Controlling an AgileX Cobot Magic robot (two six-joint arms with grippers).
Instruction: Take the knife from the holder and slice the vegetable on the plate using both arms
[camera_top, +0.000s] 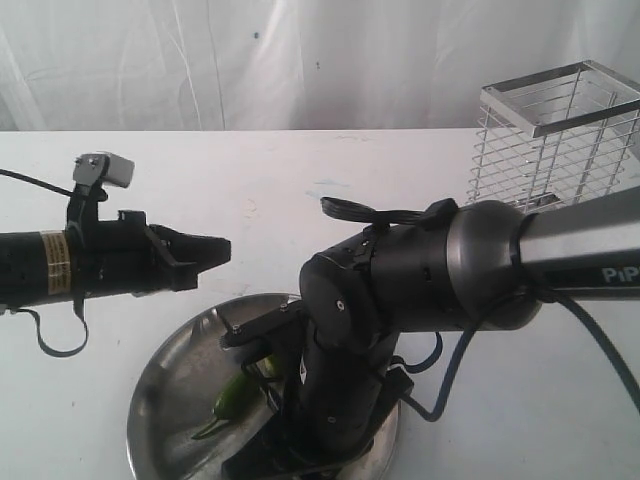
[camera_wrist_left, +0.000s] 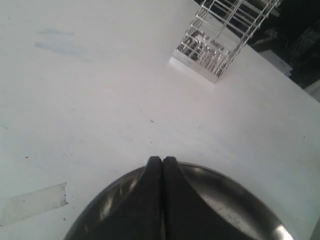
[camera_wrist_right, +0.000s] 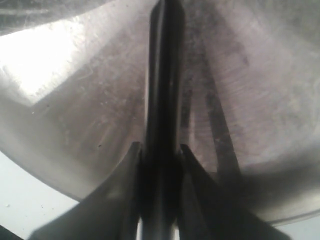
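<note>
The steel plate (camera_top: 165, 395) lies at the front of the table with the green vegetable (camera_top: 232, 396) on it. My right arm (camera_top: 400, 280) bends down over the plate and hides much of it. In the right wrist view, my right gripper (camera_wrist_right: 161, 150) is shut on the knife (camera_wrist_right: 163, 75), whose dark handle runs out over the plate (camera_wrist_right: 75, 100). My left gripper (camera_top: 222, 252) hovers above the plate's far left edge, shut and empty. Its fingertips (camera_wrist_left: 155, 161) press together over the plate rim (camera_wrist_left: 235, 192). The wire holder (camera_top: 555, 125) stands at the back right.
The holder (camera_wrist_left: 215, 40) appears empty in the left wrist view. A strip of tape (camera_wrist_left: 34, 204) is stuck on the white table. A white curtain hangs behind the table. A cable (camera_top: 600, 340) trails from the right arm.
</note>
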